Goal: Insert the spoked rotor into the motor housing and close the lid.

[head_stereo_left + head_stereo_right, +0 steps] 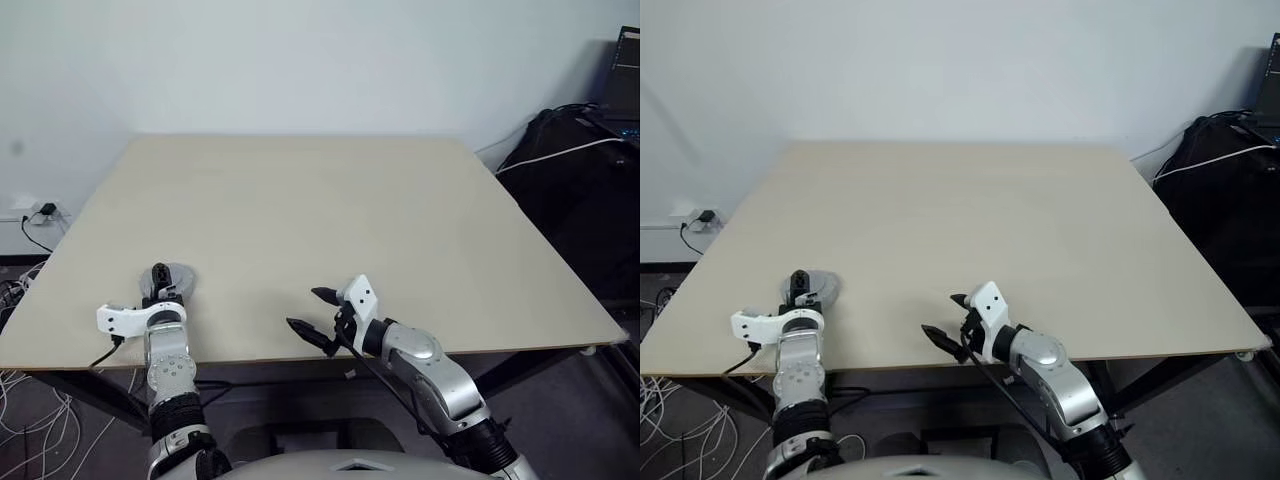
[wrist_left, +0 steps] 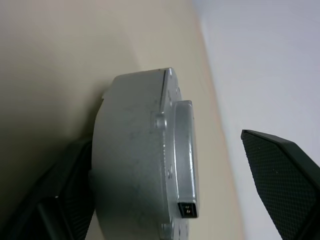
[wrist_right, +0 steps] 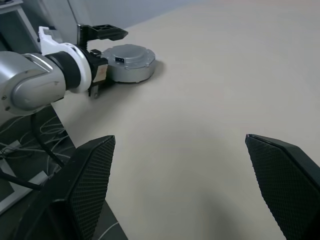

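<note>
- At the near edge of the pale beige wooden desk, right pincer hanging just above the edge, black fingers spread wide, nothing between them.
- Toward the near left corner, left pincer released too, jaws standing wide on either side of the round grey metal motor housing without closing on it; one finger above the top, the other low at the side, seen from the right wrist view.
- Housing resting flat on the desk near that left corner, lid apparently seated on top: a raised flat cap with a small dark connector socket at its rim, seen close in the left wrist view.
- No spoked rotor lying loose on the desk; judged to be inside the housing already, though hidden by the lid.
- Step in hand, as a judgement: task at or near its end, housing set down and let go with lid on.
- Next move calls for drawing the left pincer straight back off the housing without nudging it toward the desk edge close by; perhaps a check that the lid sits flush all round, which cannot be told from here.
- Farther out, bare desk top, nothing in the way of either arm.
- Beyond the desk: white wall, wall socket with a black plug and cable at left, black bags with a white cable at right, tangled cables on the floor at left.
</note>
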`<action>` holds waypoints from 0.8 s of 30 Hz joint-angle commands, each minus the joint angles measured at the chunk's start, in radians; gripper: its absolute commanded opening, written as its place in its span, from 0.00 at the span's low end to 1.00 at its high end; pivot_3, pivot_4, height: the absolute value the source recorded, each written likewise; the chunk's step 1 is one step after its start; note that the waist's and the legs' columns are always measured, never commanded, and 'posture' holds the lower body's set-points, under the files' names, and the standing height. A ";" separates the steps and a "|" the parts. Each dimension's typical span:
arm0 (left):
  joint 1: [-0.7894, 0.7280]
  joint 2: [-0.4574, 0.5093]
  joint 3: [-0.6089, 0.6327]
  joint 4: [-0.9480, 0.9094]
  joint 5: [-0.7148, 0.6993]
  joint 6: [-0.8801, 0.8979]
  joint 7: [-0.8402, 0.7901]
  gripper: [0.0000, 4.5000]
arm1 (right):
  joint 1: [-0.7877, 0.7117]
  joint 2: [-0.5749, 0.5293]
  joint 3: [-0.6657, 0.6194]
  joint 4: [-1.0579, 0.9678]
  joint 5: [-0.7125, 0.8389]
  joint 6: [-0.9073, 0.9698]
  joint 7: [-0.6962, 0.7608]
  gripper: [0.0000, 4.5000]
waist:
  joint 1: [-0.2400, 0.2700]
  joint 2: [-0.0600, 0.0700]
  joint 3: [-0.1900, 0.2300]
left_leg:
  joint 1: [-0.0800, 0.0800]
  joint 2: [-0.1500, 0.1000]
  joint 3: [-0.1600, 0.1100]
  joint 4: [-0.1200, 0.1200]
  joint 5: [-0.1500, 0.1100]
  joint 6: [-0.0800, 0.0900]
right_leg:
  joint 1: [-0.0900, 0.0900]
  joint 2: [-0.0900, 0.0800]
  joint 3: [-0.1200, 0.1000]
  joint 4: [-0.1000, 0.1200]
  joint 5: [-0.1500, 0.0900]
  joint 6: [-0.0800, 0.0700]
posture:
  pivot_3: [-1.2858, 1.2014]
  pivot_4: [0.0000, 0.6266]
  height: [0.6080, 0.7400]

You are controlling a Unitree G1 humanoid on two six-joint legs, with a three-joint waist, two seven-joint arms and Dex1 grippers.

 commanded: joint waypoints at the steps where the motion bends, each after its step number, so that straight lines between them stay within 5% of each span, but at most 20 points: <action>1: 0.084 -0.090 -0.011 -0.091 0.004 0.011 0.046 0.99 | -0.012 0.005 -0.013 -0.013 0.003 0.000 0.002 1.00 | -0.004 0.000 0.000 | 0.000 0.000 0.000 0.000 0.000 0.000 | -0.001 0.000 0.000 0.000 0.000 0.000 | 0.52 0.00 1.00; 17: 0.493 -0.125 -0.257 -0.453 -0.074 0.209 -0.021 0.99 | -0.009 0.011 -0.017 -0.005 0.001 0.001 0.003 1.00 | -0.004 0.005 0.003 | 0.000 0.006 0.002 -0.001 -0.005 0.000 | -0.002 -0.001 0.000 0.000 -0.003 -0.003 | 0.52 0.00 1.00; 24: 0.592 -0.038 -0.410 -0.565 0.176 0.083 -0.143 0.99 | 0.011 0.020 -0.033 0.031 -0.063 -0.128 -0.049 1.00 | 0.016 0.008 0.003 | -0.002 0.004 0.004 -0.001 -0.008 -0.001 | -0.011 -0.003 0.001 0.000 -0.003 -0.002 | 0.52 0.00 1.00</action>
